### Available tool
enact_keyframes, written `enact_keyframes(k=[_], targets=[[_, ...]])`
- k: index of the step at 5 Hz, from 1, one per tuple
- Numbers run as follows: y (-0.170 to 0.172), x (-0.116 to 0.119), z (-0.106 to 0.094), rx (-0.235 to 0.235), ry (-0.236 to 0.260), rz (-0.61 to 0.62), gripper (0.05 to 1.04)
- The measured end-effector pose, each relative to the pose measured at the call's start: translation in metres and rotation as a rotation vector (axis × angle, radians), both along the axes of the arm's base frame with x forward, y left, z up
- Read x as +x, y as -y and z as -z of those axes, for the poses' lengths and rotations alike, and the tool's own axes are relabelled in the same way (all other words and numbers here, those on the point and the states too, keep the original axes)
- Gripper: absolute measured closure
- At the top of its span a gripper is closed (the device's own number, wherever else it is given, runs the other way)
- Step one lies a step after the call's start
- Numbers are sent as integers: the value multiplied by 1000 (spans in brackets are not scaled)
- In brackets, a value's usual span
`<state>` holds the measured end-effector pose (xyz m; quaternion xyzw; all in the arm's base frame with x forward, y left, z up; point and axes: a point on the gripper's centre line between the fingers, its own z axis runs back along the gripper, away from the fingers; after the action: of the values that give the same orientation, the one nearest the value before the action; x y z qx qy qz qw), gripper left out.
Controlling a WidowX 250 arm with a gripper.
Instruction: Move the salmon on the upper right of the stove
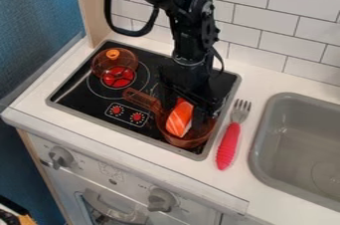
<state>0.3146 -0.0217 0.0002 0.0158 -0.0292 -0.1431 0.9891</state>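
The black gripper [187, 100] hangs over the right part of the stove [73, 100], right at the salmon. Orange with white stripes, the salmon [179, 120] stands tilted inside a transparent brown pan [184, 142] at the stove's lower right. Its upper end is close against the gripper, and part of it is hidden there. I cannot tell whether the gripper holds it. The arm covers most of the stove's upper right.
A transparent lid [106, 64] with an orange knob lies over the upper-left burner. The pan's handle [140, 100] points up and left. A fork with a pink handle [227, 146] lies right of the stove, beside the grey sink [260, 142]. White tiles [262, 15] rise behind.
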Motion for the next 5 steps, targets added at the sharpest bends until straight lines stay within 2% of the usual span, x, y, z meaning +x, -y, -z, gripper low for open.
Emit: enact_keyframes(k=[1, 2, 3, 4, 5], targets=[[0, 1, 5, 0, -6, -1, 112], [0, 1, 8, 11, -6, -7, 386], [1, 0, 8, 55, 26, -14, 505], [-3, -3, 7, 76, 28, -31, 505], [-2, -2, -7, 62, 45, -26, 505]])
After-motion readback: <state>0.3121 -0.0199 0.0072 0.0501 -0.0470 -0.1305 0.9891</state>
